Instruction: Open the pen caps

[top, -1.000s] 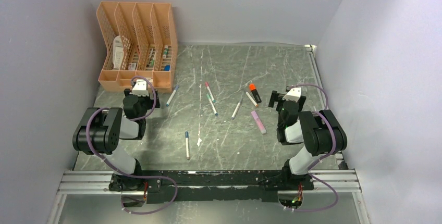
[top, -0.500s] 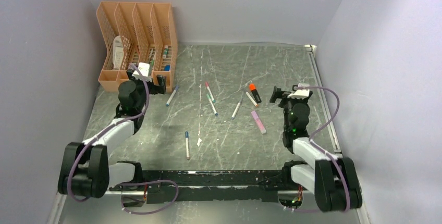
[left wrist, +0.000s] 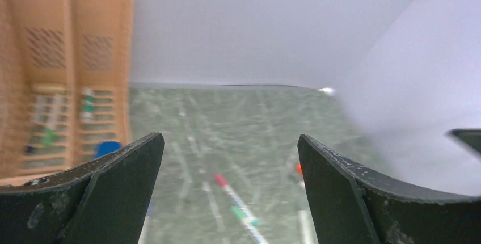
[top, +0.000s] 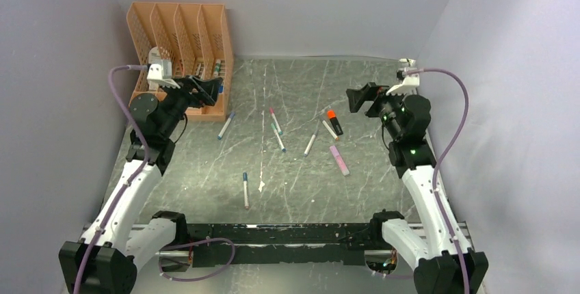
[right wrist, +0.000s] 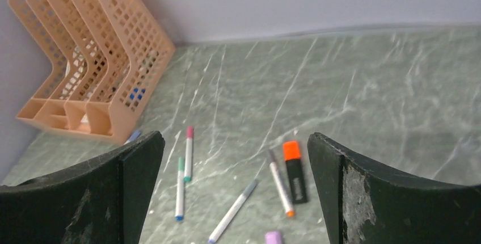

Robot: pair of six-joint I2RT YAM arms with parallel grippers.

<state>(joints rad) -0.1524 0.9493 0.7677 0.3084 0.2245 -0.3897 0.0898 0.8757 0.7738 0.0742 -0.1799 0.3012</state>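
- Nearest us, the silver aluminium rail (top: 273,236) runs along the table's near edge and carries both arm bases.
- On the green marbled tabletop (top: 205,178) one white pen lies alone, roughly midway between the arms. Its short blue plastic cap (top: 244,177) is on and points away, with bare surface on every side.
- Farther out to the right lies the chunky pale purple highlighter (top: 338,159), well apart from the right arm. From above we cannot tell which end bears its cap.
- The main cluster lies mid-table. The chunky orange cap (right wrist: 291,150) sits on a black highlighter with a slim grey cap (right wrist: 270,155) just beside it. To their left are a teal cap (right wrist: 181,163) and a pink cap (right wrist: 189,132), on near-parallel pens.
- The right gripper (top: 360,98) hangs above the table, right of that cluster, jaws spread wide and holding nothing.
- The left gripper (top: 211,90) hangs by the front right corner of the orange plastic lattice file rack (top: 179,34), jaws likewise spread and holding nothing. A second blue cap (top: 231,113) lies close to that corner.
- Beyond the pens, a bare band of tabletop reaches the back wall.
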